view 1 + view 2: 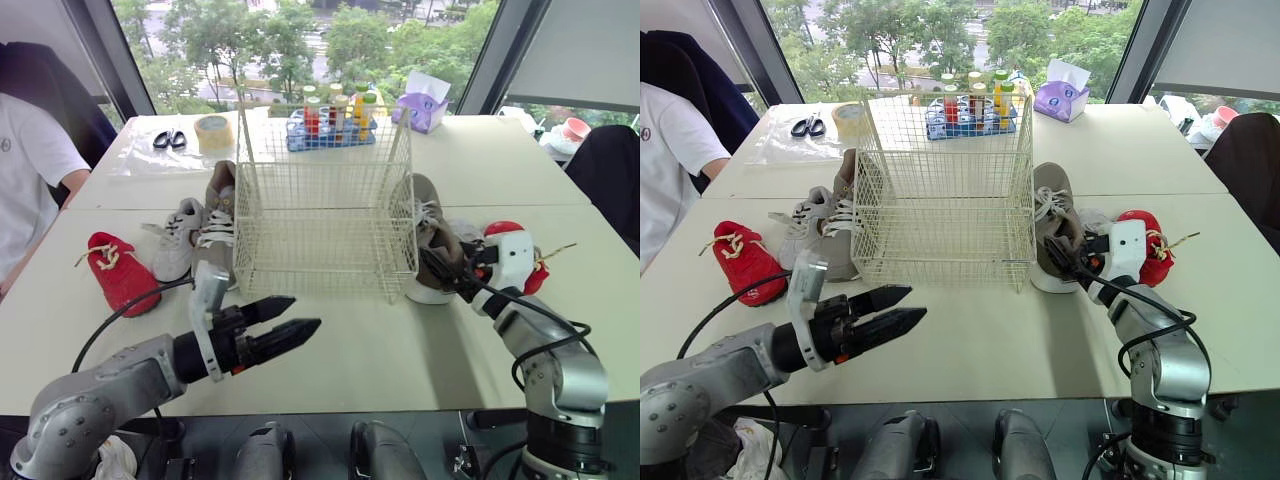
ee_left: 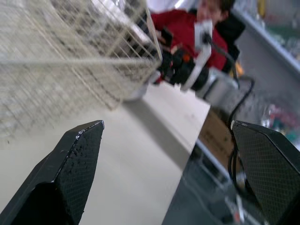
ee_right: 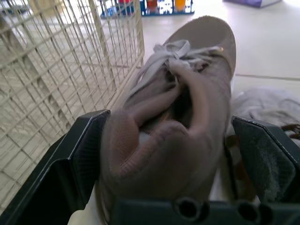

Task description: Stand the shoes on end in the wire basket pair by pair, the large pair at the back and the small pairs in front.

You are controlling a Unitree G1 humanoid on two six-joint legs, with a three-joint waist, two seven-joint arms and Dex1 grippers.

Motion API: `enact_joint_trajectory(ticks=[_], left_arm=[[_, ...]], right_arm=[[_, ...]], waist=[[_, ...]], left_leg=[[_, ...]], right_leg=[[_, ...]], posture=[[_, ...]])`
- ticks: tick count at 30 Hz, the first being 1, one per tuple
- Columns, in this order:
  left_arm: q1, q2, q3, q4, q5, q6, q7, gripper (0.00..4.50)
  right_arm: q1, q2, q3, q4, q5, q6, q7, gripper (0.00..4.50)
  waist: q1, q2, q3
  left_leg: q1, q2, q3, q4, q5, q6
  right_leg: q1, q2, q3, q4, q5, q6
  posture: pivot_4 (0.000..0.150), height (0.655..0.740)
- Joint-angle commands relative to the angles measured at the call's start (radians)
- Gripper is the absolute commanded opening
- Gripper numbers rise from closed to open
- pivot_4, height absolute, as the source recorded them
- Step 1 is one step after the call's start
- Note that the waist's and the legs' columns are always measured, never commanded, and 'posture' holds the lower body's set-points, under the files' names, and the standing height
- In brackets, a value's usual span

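- Head view: the basket stands mid-table, upright, with shoes on either side of it, all out on the tabletop.
- On its left, the left tan shoe lies against the basket wall. A white shoe is just beside that, and the left red shoe is farther left, apart from them.
- On its right, the right tan shoe stands on its sole close to the basket wall, toe pointing far. The right red shoe lies just right of it.
- The left gripper hovers low over the table, near the basket's near-left corner. Its jaws are parted and hold nothing.
- The right gripper is at the heel of the right tan shoe.
- On the far table are scissors, a tape roll, a blue crate of bottles and a purple tissue box. A person in a white shirt sits at the far left.
- Left wrist view: both black fingers stand wide apart over bare table — nothing between them. The basket's mesh is near, and beyond its corner the right gripper shows beside something red and blurred.
- Right wrist view: the right tan shoe's heel fills the gap between the fingers. The jaws are closing on it, the collar bulging between them. Its laces trail toward the toe — the basket's mesh is just alongside.
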Motion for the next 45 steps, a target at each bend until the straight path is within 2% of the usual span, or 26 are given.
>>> enact_joint_trajectory(ticks=[1, 8, 9, 10, 13, 16, 20, 22, 25, 28, 30, 35, 40, 45], left_arm=[[0.001, 0.036, 0.031, -0.009, 0.012, -0.003, -0.03, 4.5], [-0.008, 0.042, 0.024, 0.003, 0.025, -0.006, -0.055, 4.5], [-0.008, 0.042, 0.023, 0.004, 0.026, -0.004, -0.06, 4.5], [-0.009, 0.045, 0.023, 0.006, 0.019, 0.0, -0.067, 4.5], [-0.017, 0.063, 0.033, 0.018, -0.011, 0.015, -0.095, 4.5], [-0.046, 0.097, 0.054, 0.049, -0.065, 0.038, -0.156, 4.5], [-0.099, 0.133, 0.128, 0.109, -0.261, 0.046, -0.166, 4.5], [-0.134, 0.153, 0.176, 0.142, -0.33, 0.031, -0.133, 4.5], [-0.259, 0.169, 0.232, 0.22, -0.37, -0.023, -0.049, 4.5], [-0.406, 0.158, 0.26, 0.32, -0.371, -0.072, 0.021, 4.5], [-0.479, 0.15, 0.275, 0.385, -0.38, -0.084, 0.043, 4.5], [-0.564, 0.186, 0.342, 0.556, -0.388, -0.044, 0.028, 4.5], [-0.601, 0.243, 0.349, 0.671, -0.336, 0.038, -0.062, 4.5], [-0.719, 0.252, 0.303, 0.742, -0.274, 0.105, -0.136, 4.5]], right_arm=[[0.009, 0.014, 0.055, 0.01, -0.032, -0.034, -0.046, 3.62], [0.061, 0.013, 0.096, -0.008, -0.059, -0.055, -0.104, 0.56], [0.063, 0.013, 0.094, -0.014, -0.061, -0.062, -0.113, 0.26], [0.053, 0.016, 0.081, -0.023, -0.06, -0.067, -0.131, 0.17], [-0.022, 0.029, 0.026, -0.045, -0.059, -0.102, -0.205, 0.17], [-0.204, 0.01, -0.036, -0.071, -0.065, -0.148, -0.298, 0.17], [-0.395, -0.113, -0.036, -0.064, -0.125, -0.208, -0.308, 0.17], [-0.507, -0.183, -0.047, -0.017, -0.106, -0.236, -0.274, 0.17], [-0.69, -0.276, -0.029, 0.07, 0.013, -0.262, -0.091, 0.17], [-0.825, -0.344, -0.054, 0.099, 0.325, -0.116, 0.198, 0.17], [-0.878, -0.434, -0.049, 0.143, 0.41, -0.062, 0.365, 0.17], [-0.94, -0.593, 0.108, 0.221, 0.348, -0.147, 0.657, 0.17], [-0.972, -0.617, 0.178, 0.29, 0.291, -0.252, 0.79, 0.17], [-0.959, -0.599, 0.219, 0.269, 0.256, -0.316, 0.85, 0.17]], waist=[[-0.001, 0.0, 0.0], [0.0, -0.002, -0.002], [0.001, -0.002, -0.002], [0.001, -0.002, -0.002], [0.0, -0.001, -0.002], [-0.002, 0.005, 0.002], [0.0, 0.009, 0.004], [-0.001, 0.009, 0.004], [-0.001, 0.008, 0.004], [-0.006, 0.007, 0.004], [-0.006, 0.007, 0.004], [-0.003, 0.004, 0.004], [-0.003, 0.003, 0.005], [0.002, 0.002, 0.005]], left_leg=[[0.0, 0.0, 0.0, 0.0, 0.0, 0.0], [0.001, 0.001, 0.0, 0.0, 0.0, 0.0], [0.001, 0.001, 0.0, 0.0, 0.0, 0.0], [0.001, 0.001, 0.0, 0.0, 0.0, 0.0], [0.001, 0.0, 0.0, 0.0, 0.0, 0.0], [-0.001, 0.0, 0.001, 0.0, 0.0, 0.0], [-0.011, -0.001, 0.002, -0.001, 0.001, -0.001], [-0.011, 0.0, 0.002, -0.001, 0.004, -0.006], [-0.011, -0.001, 0.002, -0.002, 0.004, -0.006], [-0.008, 0.0, 0.002, -0.002, 0.001, -0.001], [-0.007, 0.0, 0.001, -0.002, 0.001, -0.001], [-0.007, 0.0, 0.002, -0.001, 0.0, 0.001], [-0.007, 0.0, 0.002, 0.0, 0.0, 0.001], [-0.007, 0.0, 0.003, 0.0, 0.003, -0.005]], right_leg=[[0.0, 0.0, 0.0, 0.0, 0.0, 0.0], [0.001, 0.0, 0.0, 0.0, -0.002, -0.003], [0.001, 0.0, 0.0, 0.0, -0.002, -0.003], [0.001, 0.0, 0.0, 0.0, -0.002, -0.003], [0.001, 0.0, 0.0, 0.0, -0.002, -0.003], [-0.002, 0.0, 0.0, 0.0, -0.002, -0.004], [-0.015, 0.0, 0.002, 0.004, -0.001, -0.003], [-0.015, 0.001, 0.002, 0.005, -0.001, 0.003], [-0.015, 0.002, 0.001, 0.005, -0.001, 0.004], [-0.011, 0.003, 0.001, 0.003, -0.001, 0.004], [-0.009, 0.004, 0.001, 0.003, -0.001, 0.003], [-0.007, 0.003, 0.001, 0.0, -0.001, 0.004], [-0.007, 0.002, 0.001, 0.001, -0.001, 0.004], [-0.007, 0.002, 0.0, 0.0, -0.001, 0.004]], posture=[[0.15, 0.74], [0.15, 0.74], [0.15, 0.74], [0.15, 0.74], [0.15, 0.74], [0.15, 0.74], [0.15, 0.74], [0.15, 0.74], [0.15, 0.74], [0.15, 0.74], [0.15, 0.74], [0.15, 0.74], [0.15, 0.74], [0.15, 0.74]])
